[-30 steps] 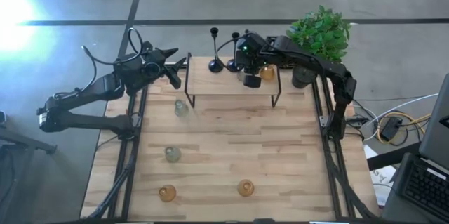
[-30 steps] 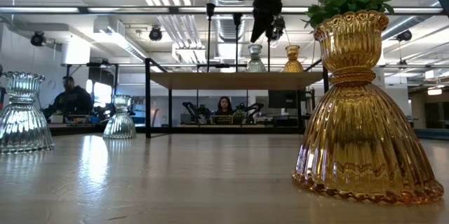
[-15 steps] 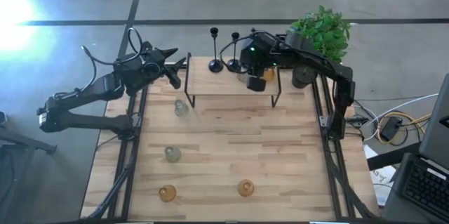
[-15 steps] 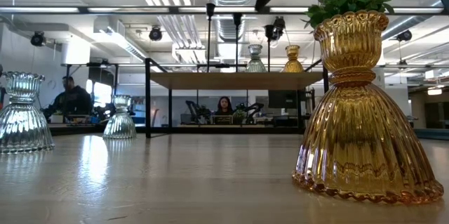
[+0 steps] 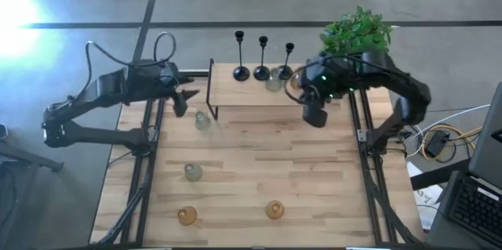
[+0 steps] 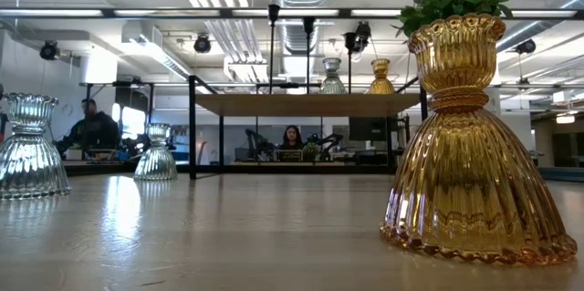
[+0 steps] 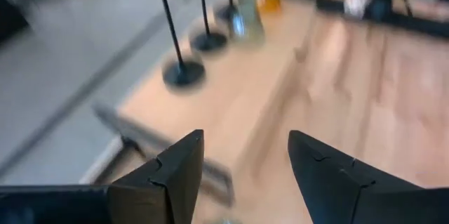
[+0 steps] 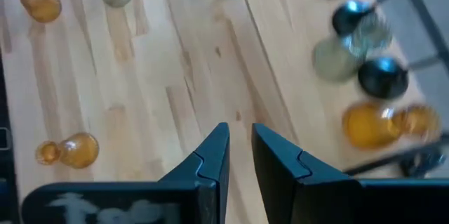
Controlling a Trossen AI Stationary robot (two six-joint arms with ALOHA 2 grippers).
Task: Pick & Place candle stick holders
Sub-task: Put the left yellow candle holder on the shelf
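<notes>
1. Now, three slim black candlesticks with domed round bases and thin stems stand in a row along the far edge of the raised wooden shelf; a pale glass holder and an amber one sit just beside them on it.
2. Down on the pale plank tabletop, the ribbed, bell-shaped glass holders are spread apart: a clear one near the shelf's left leg, a greenish one nearer, and two amber ones along the near edge.
3. A second ago my right gripper was over the shelf beside two candlesticks; it has since pulled back off the shelf's right end, and a third candlestick stands in the row.
4. Its jaws are nearly closed and hold nothing.
5. My left gripper has swung down beside the shelf's left end, jaws spread apart and empty, facing the candlesticks.
</notes>
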